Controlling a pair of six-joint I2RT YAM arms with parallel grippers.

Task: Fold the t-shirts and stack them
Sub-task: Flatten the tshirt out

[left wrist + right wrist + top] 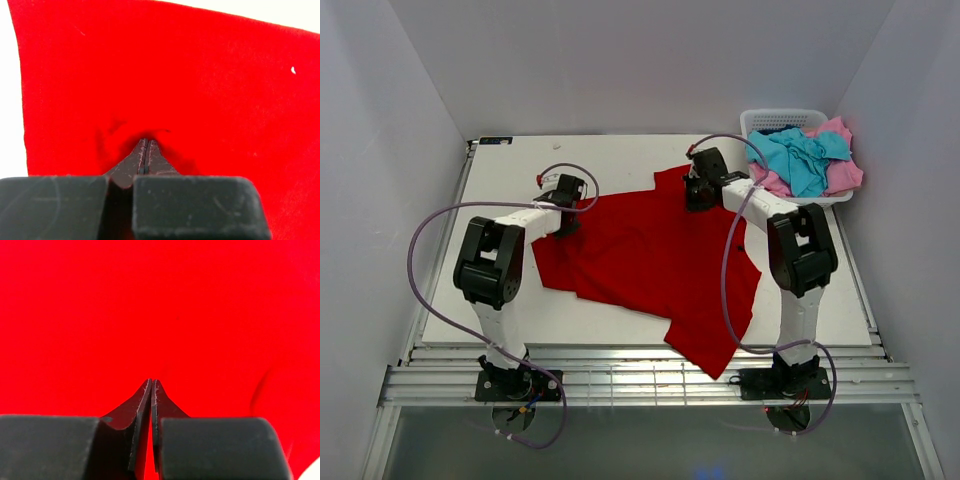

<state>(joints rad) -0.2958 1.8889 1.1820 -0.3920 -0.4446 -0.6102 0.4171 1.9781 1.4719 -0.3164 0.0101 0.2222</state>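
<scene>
The table carries the red shirt, spread mostly flat across its middle, one part reaching the near edge. The blue shirt and pink shirt are heaped in the basket at far right. The left fingers are closed, pinching puckered red cloth near its left edge. The right fingers are closed on its far side. The cloth looks light and limp, so it is best held at edges or corners.

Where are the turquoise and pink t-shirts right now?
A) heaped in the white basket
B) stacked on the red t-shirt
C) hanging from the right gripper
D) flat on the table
A: the turquoise t-shirt and pink t-shirt lie heaped in the white lattice basket, apart from the red t-shirt.
</scene>
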